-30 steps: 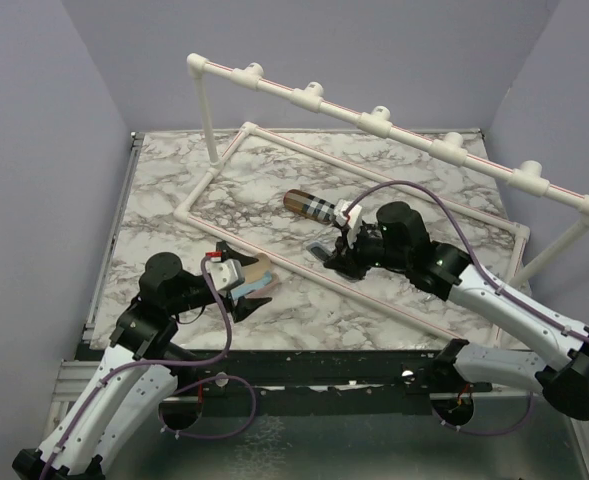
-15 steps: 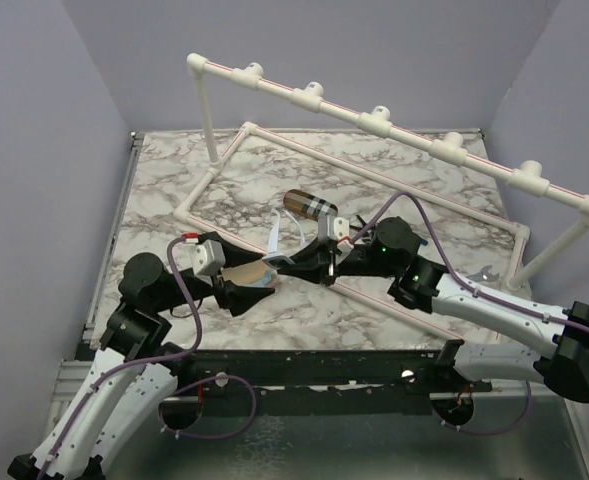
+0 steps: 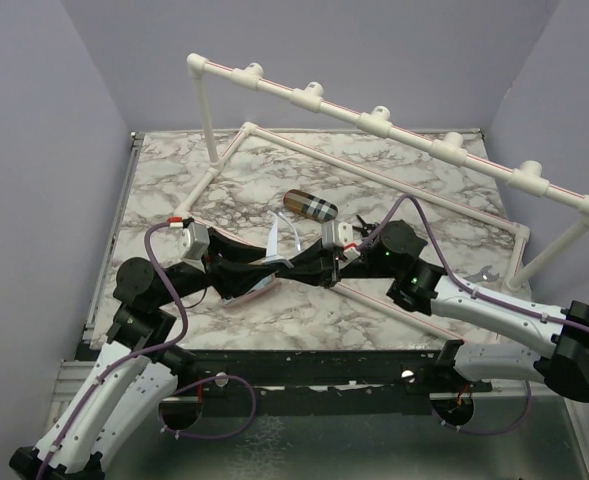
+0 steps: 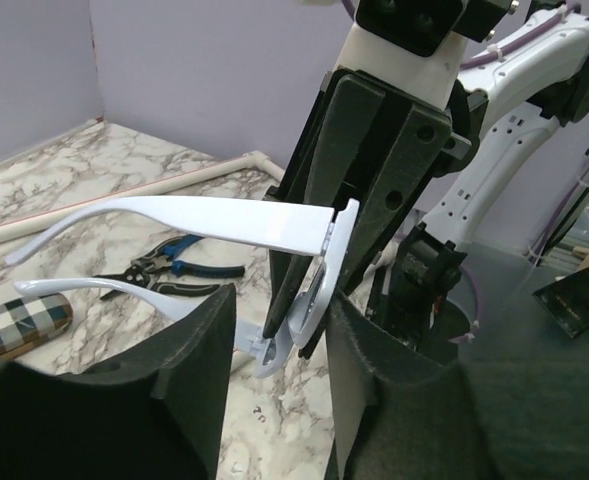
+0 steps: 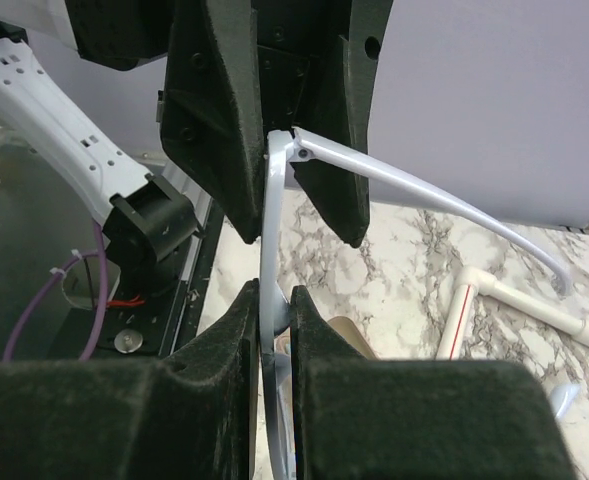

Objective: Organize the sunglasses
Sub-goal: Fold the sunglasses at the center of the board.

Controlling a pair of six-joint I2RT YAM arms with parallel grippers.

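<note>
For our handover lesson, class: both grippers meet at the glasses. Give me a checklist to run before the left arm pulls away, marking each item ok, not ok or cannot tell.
1. Right gripper shut on the front frame of the glasses: ok.
2. Left gripper open and off the frame: a gap shows on one side; the other side, cannot tell.
3. Both temples unfolded: ok.
4. Glasses held above the table, not resting on it: ok.
5. Pliers and case lie on the table apart from the glasses: ok.
</note>
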